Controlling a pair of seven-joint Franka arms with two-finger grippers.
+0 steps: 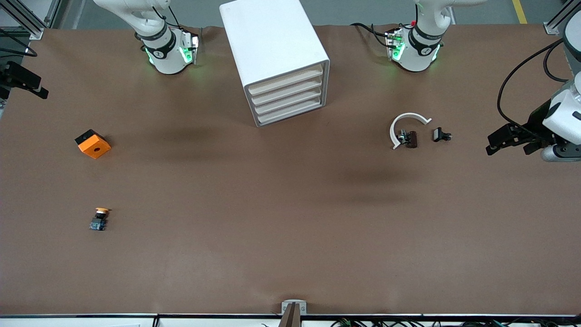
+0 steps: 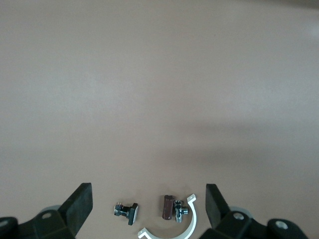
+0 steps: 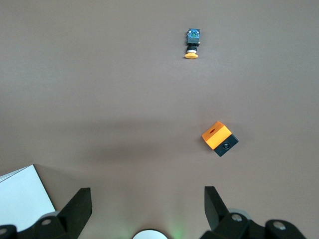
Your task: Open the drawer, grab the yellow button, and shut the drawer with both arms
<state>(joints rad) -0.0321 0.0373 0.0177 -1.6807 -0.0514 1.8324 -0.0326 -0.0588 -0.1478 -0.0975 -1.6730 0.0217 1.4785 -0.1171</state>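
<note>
The white cabinet (image 1: pixel 272 50) stands between the two arm bases, and its topmost drawer (image 1: pixel 286 79) is shut like the three below it. The button (image 1: pixel 100 219) (image 3: pixel 192 44), with a yellow-orange cap, lies on its side on the bare table toward the right arm's end, nearer the front camera than the orange block (image 1: pixel 93 144) (image 3: pixel 219 138). My right gripper (image 1: pixel 36 87) (image 3: pixel 148 204) hangs open and empty high over its end of the table. My left gripper (image 1: pixel 509 149) (image 2: pixel 148 204) is open and empty, up over the small parts at its end.
A white arc (image 1: pixel 406 127) (image 2: pixel 174 230) with small dark parts (image 1: pixel 408 137) (image 2: pixel 168 206) and a separate dark part (image 1: pixel 441 135) (image 2: pixel 127 211) lies toward the left arm's end. Brown tabletop (image 1: pixel 290 204) spreads in front of the cabinet.
</note>
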